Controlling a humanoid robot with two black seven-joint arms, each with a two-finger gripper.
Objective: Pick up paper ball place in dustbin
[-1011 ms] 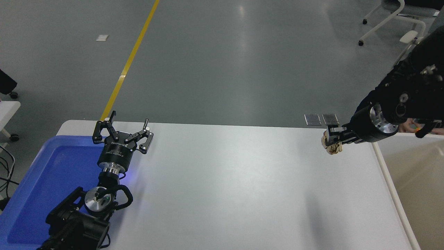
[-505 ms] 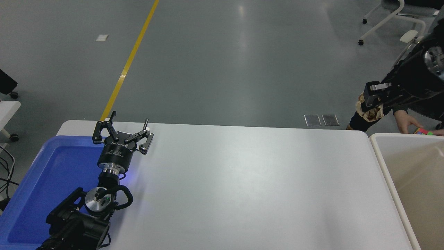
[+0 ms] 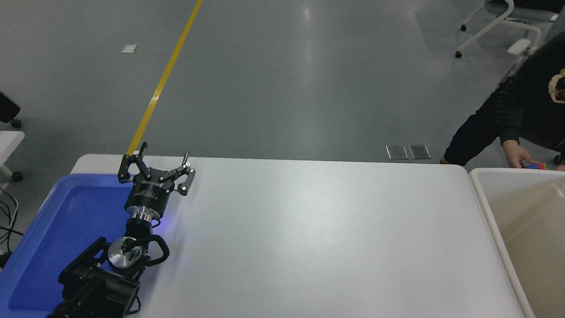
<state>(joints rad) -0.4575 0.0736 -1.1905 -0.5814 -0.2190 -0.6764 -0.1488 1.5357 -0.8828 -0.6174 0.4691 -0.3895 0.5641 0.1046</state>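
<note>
Right claw [image 3: 561, 84] barely in view at the picture's right edge, only a dark sliver against the paper ball [image 3: 554, 82]; impossible to tell from this whether pinching the wad or merely beside it. Paper ball high up, beyond the desk's [image 3: 309, 229] far right corner and seemingly short of the dustbin [image 3: 479, 185], which stands against the desk's right end. For the step in hand, probably the carry to the bin: bring the wad well inside the thick rim before letting go, low enough that light paper drops straight and does not bounce out. Worth minding a person's hand [image 3: 516, 152] by a small coloured cube [image 3: 535, 166] at the bin's far rim. Left claw [image 3: 159, 165] spread wide, parked at lower left over the blue tray's [image 3: 66, 221] edge.
</note>
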